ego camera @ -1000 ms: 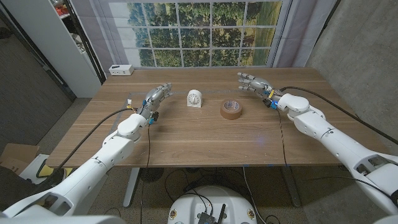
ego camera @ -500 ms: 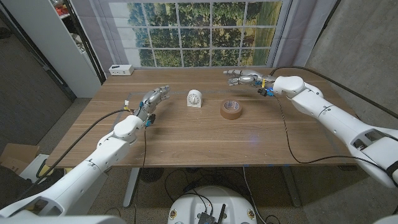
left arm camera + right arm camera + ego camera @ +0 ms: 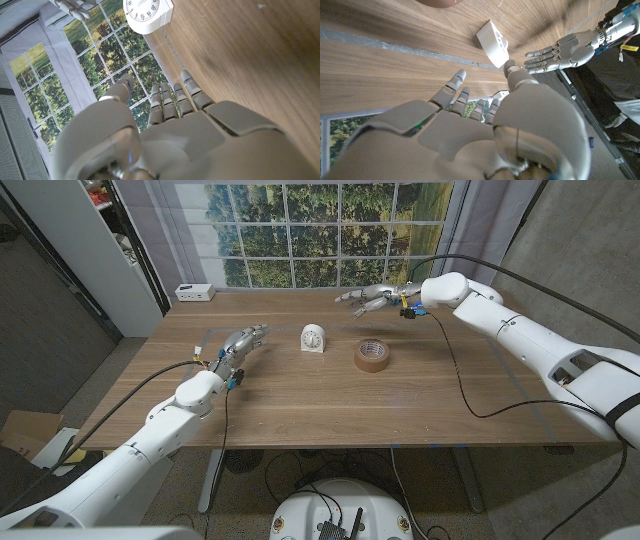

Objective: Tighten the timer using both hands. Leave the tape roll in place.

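Observation:
A small white timer [image 3: 314, 338] stands upright at the table's middle, its dial facing me, and it also appears in the left wrist view [image 3: 148, 14]. To its right lies a brown tape roll [image 3: 372, 355], flat on the wood. My left hand [image 3: 240, 343] hovers left of the timer with fingers straight and apart, holding nothing [image 3: 170, 130]. My right hand [image 3: 370, 297] reaches over the far side of the table, behind and right of the timer, fingers spread and empty [image 3: 470, 130]. The right wrist view shows the timer's white side [image 3: 492, 44] and my left hand [image 3: 565, 50] beyond it.
A small white box [image 3: 194, 292] sits at the table's far left corner, near the window. Cables trail from both arms across the wooden table [image 3: 320, 410]. A shelf unit stands off the table's left side.
My right hand has swung left along the far edge, from the far right to behind the timer. My left hand has drifted slightly left. Timer and tape roll have not moved.

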`<state>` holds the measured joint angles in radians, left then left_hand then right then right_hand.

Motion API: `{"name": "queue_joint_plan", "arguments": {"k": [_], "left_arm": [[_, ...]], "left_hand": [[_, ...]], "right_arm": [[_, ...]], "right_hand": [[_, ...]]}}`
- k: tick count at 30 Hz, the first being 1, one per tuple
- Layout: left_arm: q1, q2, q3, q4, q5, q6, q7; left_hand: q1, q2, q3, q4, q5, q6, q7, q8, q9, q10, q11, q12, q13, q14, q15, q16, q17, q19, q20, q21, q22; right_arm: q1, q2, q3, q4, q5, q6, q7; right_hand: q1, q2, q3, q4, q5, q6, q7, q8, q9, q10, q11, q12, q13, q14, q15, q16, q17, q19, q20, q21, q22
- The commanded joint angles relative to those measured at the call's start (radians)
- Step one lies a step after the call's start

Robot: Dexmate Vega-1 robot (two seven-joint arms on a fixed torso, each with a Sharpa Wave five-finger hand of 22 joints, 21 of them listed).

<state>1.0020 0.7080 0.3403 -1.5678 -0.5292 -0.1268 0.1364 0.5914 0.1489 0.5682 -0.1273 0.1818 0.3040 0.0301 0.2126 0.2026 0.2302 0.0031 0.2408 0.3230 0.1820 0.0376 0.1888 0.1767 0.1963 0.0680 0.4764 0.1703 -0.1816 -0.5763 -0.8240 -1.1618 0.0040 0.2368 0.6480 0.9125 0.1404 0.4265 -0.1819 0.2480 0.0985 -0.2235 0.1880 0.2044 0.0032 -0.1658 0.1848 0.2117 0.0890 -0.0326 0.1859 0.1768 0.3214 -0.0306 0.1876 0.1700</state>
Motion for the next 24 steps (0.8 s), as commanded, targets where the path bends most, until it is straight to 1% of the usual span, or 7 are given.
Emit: {"name": "queue_joint_plan", "arguments": {"k": [1,6,10,15,17,18,24], "left_arm": [[0.032,0.027,-0.003,-0.029,0.028,0.011,0.019],[0.044,0.038,-0.006,-0.045,0.039,0.02,0.03],[0.052,0.043,-0.011,-0.056,0.043,0.017,0.036],[0.056,0.047,-0.014,-0.07,0.048,0.033,0.049],[0.056,0.047,-0.013,-0.072,0.052,0.036,0.052],[0.056,0.046,-0.013,-0.074,0.052,0.038,0.054],[0.058,0.047,-0.011,-0.09,0.071,0.05,0.075]], "left_hand": [[0.013,-0.001,-0.001,-0.008,0.005,0.012,0.001,0.009,0.004,0.01,0.0,0.01,0.003,-0.001,-0.004,0.005,0.004,0.001,0.003,-0.007,0.005],[0.015,-0.002,-0.003,-0.012,0.005,0.013,0.001,0.009,0.005,0.012,-0.004,0.011,0.004,0.0,-0.006,0.005,0.003,0.002,0.003,-0.01,0.005],[0.017,-0.002,-0.005,-0.014,0.005,0.015,-0.001,0.009,0.005,0.013,-0.003,0.012,0.005,0.0,-0.006,0.005,0.003,0.002,0.004,-0.011,0.005],[0.019,-0.003,-0.009,-0.016,0.006,0.016,-0.001,0.008,0.006,0.015,-0.002,0.014,0.007,0.0,-0.006,0.005,0.003,0.004,0.004,-0.014,0.005],[0.019,-0.002,-0.01,-0.017,0.006,0.017,0.0,0.009,0.006,0.015,-0.004,0.014,0.008,0.0,-0.005,0.006,0.003,0.004,0.004,-0.014,0.005],[0.02,-0.002,-0.01,-0.017,0.006,0.016,0.0,0.008,0.006,0.016,-0.006,0.015,0.008,0.0,-0.006,0.006,0.003,0.004,0.004,-0.015,0.005],[0.021,-0.001,-0.013,-0.019,0.006,0.018,0.0,0.008,0.007,0.017,-0.005,0.016,0.009,0.002,-0.008,0.007,0.004,0.005,0.005,-0.017,0.005]], "right_arm": [[0.116,0.064,-0.115,0.005,-0.212,0.06,0.028],[0.155,0.112,-0.155,0.069,-0.268,0.115,0.031],[0.186,0.146,-0.186,0.116,-0.322,0.149,0.014],[0.215,0.179,-0.22,0.159,-0.381,0.179,-0.008],[0.225,0.196,-0.232,0.185,-0.397,0.196,-0.022],[0.229,0.204,-0.24,0.198,-0.409,0.204,-0.032],[0.269,0.266,-0.282,0.311,-0.45,0.266,-0.076]], "right_hand": [[0.03,-0.001,0.009,0.0,0.009,-0.022,-0.001,-0.001,0.0,-0.028,-0.004,-0.005,0.0,-0.013,-0.108,0.0,0.002,-0.004,0.009,0.005,0.005],[0.083,0.001,0.021,-0.004,0.024,-0.056,-0.001,-0.002,-0.001,-0.066,-0.021,-0.004,-0.003,-0.027,-0.119,0.0,0.002,-0.013,0.007,0.006,0.006],[0.115,-0.007,0.021,-0.001,0.032,-0.083,-0.001,-0.002,-0.001,-0.102,-0.018,-0.006,-0.004,-0.052,-0.11,-0.004,0.003,-0.032,0.008,0.002,0.006],[0.133,-0.01,0.018,0.001,0.035,-0.106,-0.001,-0.003,-0.001,-0.125,-0.016,-0.005,-0.004,-0.069,-0.107,-0.004,0.004,-0.044,0.01,0.002,0.006],[0.144,-0.008,0.021,-0.001,0.037,-0.114,-0.001,-0.003,-0.001,-0.129,-0.016,-0.003,-0.004,-0.075,-0.106,-0.004,0.004,-0.048,0.009,0.002,0.006],[0.166,0.001,0.028,-0.002,0.042,-0.126,-0.001,-0.002,0.0,-0.135,-0.017,0.0,-0.004,-0.079,-0.109,-0.002,0.005,-0.052,0.005,0.003,0.007],[0.192,0.003,0.033,-0.003,0.049,-0.141,-0.001,0.0,0.002,-0.148,-0.016,0.001,-0.004,-0.089,-0.107,-0.001,0.005,-0.059,0.001,0.004,0.007]]}}
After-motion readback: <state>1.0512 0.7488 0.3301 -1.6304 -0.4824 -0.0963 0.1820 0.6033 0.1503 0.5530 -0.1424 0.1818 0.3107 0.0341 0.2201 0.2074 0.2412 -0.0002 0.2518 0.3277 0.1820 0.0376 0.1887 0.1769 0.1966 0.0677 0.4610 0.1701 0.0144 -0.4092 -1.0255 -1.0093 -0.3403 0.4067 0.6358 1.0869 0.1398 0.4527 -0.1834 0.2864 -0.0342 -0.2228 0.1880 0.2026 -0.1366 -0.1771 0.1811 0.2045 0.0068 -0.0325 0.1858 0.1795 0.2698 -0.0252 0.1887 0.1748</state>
